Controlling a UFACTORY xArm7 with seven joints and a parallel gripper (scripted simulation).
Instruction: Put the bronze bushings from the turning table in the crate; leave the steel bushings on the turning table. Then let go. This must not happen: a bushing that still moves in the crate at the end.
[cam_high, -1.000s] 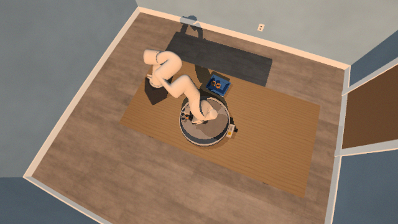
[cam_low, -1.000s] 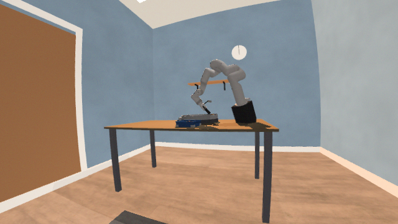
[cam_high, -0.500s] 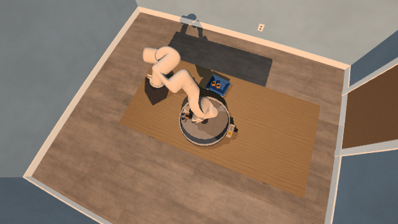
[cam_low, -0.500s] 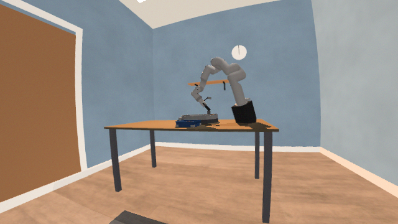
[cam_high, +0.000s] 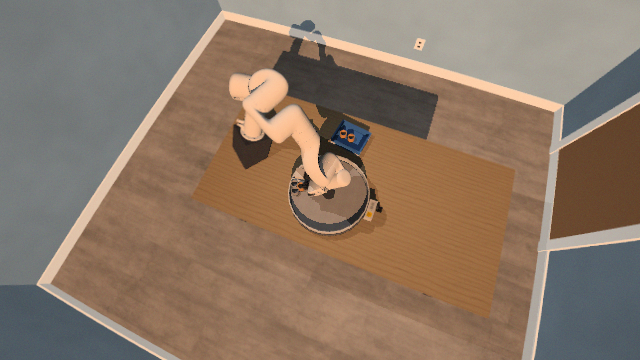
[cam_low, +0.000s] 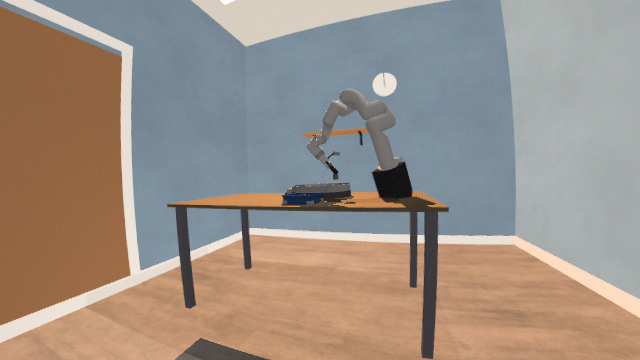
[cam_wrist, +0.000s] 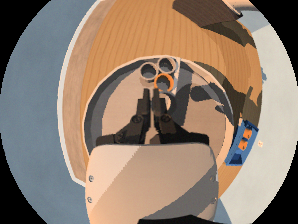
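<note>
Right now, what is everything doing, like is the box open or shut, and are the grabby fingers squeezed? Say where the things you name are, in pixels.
Blue box (cam_high: 357, 145) (cam_low: 302, 199) (cam_wrist: 235, 159): open on top, two orange rings (cam_high: 351, 140) (cam_wrist: 243, 145) inside.
Turntable (cam_high: 350, 195) (cam_low: 325, 189) (cam_wrist: 112, 115): rings on it; turning, can't tell.
End effector (cam_high: 300, 187) (cam_low: 334, 173) (cam_wrist: 151, 96): fingers nearly together; can't tell if gripping.

The pincer (cam_high: 303, 184) (cam_low: 335, 173) (cam_wrist: 151, 96) has risen to a greater height above the turning table (cam_high: 350, 205) (cam_low: 325, 188) (cam_wrist: 115, 120), on the side toward the worktop's (cam_high: 425, 200) (cam_low: 225, 201) (cam_wrist: 130, 35) arm-base edge.
</note>
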